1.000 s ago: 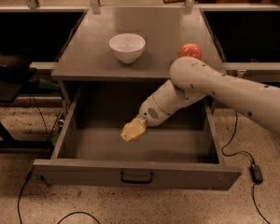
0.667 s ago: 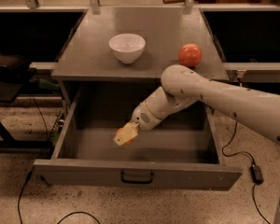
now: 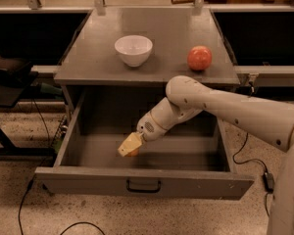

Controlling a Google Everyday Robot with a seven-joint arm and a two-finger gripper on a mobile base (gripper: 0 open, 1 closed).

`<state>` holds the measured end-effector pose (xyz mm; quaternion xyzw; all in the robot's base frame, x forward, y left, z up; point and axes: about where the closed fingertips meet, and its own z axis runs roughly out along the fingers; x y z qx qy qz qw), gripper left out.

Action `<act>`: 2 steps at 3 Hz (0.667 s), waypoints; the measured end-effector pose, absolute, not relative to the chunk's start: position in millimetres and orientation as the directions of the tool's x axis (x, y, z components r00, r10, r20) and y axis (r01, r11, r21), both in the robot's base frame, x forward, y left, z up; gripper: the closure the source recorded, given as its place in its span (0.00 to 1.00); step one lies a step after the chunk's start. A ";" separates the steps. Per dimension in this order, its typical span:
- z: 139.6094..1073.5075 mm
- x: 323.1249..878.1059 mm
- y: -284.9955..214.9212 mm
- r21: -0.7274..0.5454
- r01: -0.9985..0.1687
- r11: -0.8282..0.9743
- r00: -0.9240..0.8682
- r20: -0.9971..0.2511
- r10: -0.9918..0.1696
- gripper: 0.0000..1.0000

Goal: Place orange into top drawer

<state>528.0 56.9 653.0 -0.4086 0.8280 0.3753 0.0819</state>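
Gripper (image 3: 130,145) inside the open top drawer (image 3: 144,179), low over its floor.
Fingers (image 3: 127,144) clenched on the orange (image 3: 133,152), left of centre; white bowl (image 3: 133,49) and reddish fruit (image 3: 199,58) on counter (image 3: 171,28).

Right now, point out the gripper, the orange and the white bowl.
gripper (image 3: 129,146), camera view, its tip, down inside the open top drawer (image 3: 88,180).
orange (image 3: 134,152), camera view, the sliver showing under the gripper.
white bowl (image 3: 133,52), camera view, its outer wall, on the cabinet top (image 3: 176,33).
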 end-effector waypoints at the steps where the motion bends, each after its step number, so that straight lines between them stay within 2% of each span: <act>1: 649.0 527.8 51.0 0.570 -0.707 0.418 -0.689 -0.424 -0.588 0.35; 2: 648.9 526.4 45.5 0.575 -0.692 0.437 -0.708 -0.419 -0.569 0.11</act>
